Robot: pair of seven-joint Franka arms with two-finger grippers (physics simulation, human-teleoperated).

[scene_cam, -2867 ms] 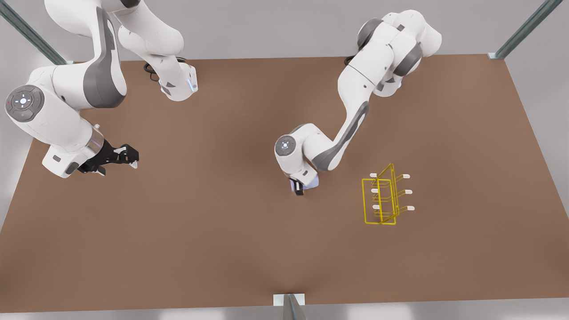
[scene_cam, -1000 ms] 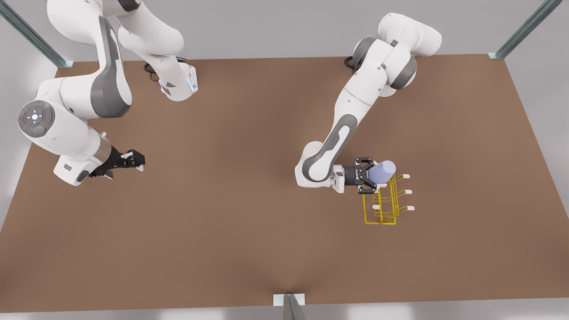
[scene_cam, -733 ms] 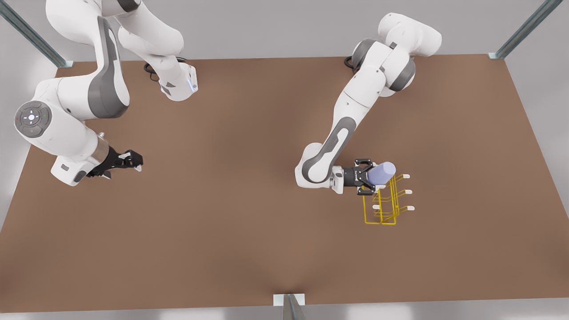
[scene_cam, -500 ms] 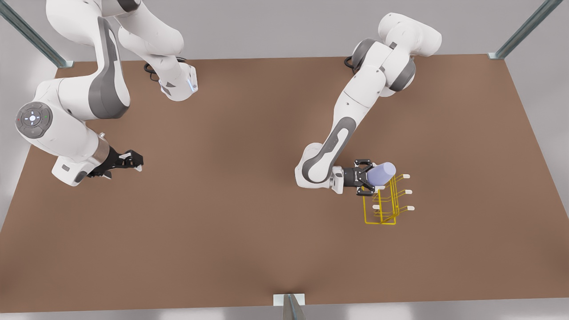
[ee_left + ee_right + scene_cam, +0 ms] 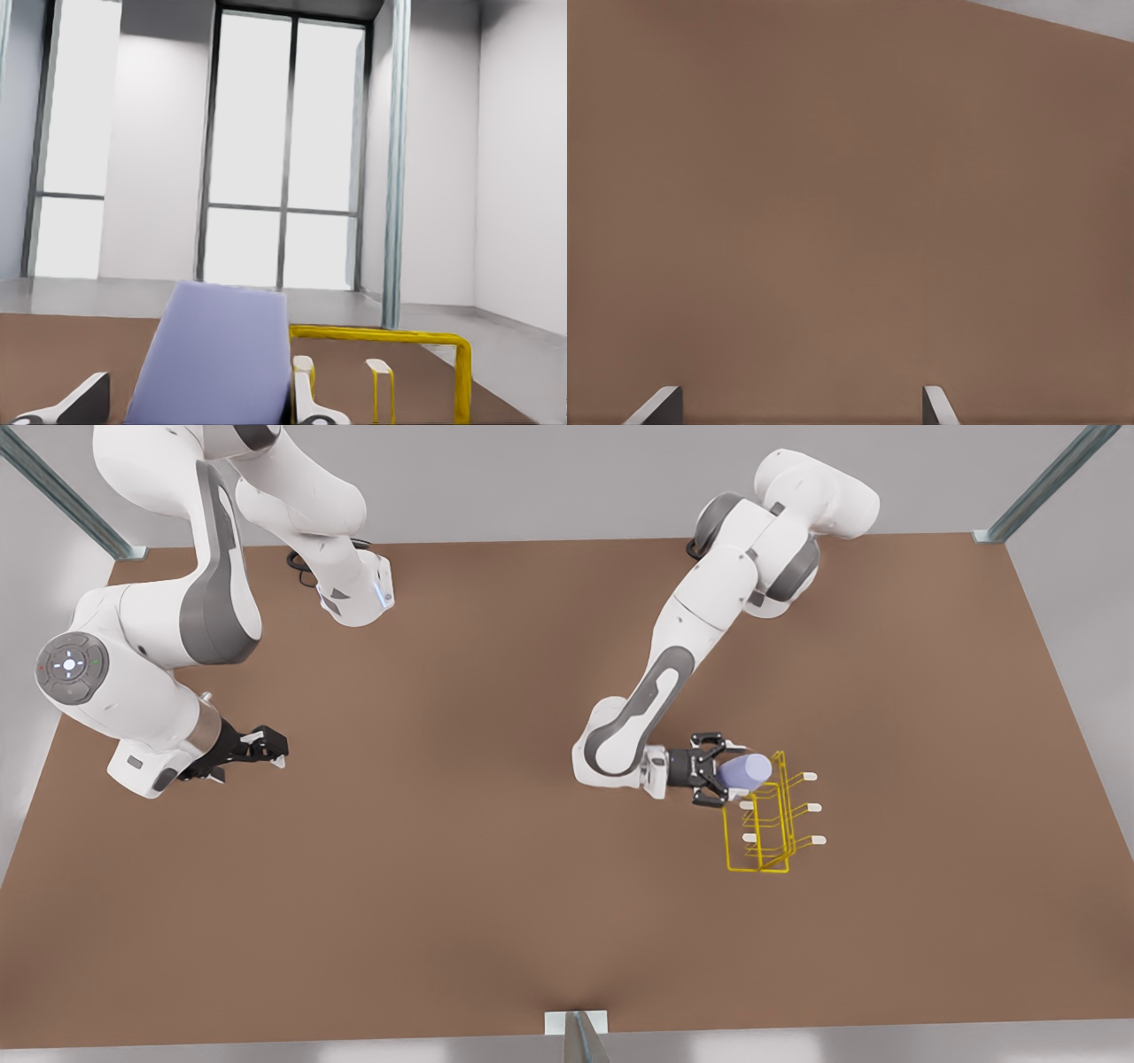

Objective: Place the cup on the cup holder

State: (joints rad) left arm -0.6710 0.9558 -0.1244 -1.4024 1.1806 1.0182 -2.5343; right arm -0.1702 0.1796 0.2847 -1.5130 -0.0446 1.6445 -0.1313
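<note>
1. Front view: your left gripper (image 5: 716, 772) pinches the cup (image 5: 742, 769), held upside down against the upper corner of the yellow cup holder (image 5: 758, 825); your right gripper (image 5: 257, 745) waits well apart over the table (image 5: 443, 886)
2. Left wrist view: the cup (image 5: 214, 354) sits between the fingers (image 5: 312, 409), a white-tipped prong (image 5: 379, 367) just beyond; seating it on a prong appears to be left
3. Right wrist view: the fingertips (image 5: 932, 405) stand spread over bare table

Worktop (image 5: 496, 921): cup holder (image 5: 764, 828) toward the front view's right, cup (image 5: 742, 770) at its far edge, left gripper (image 5: 709, 781) adjoining; right gripper (image 5: 257, 746) well apart, opposite side.
</note>
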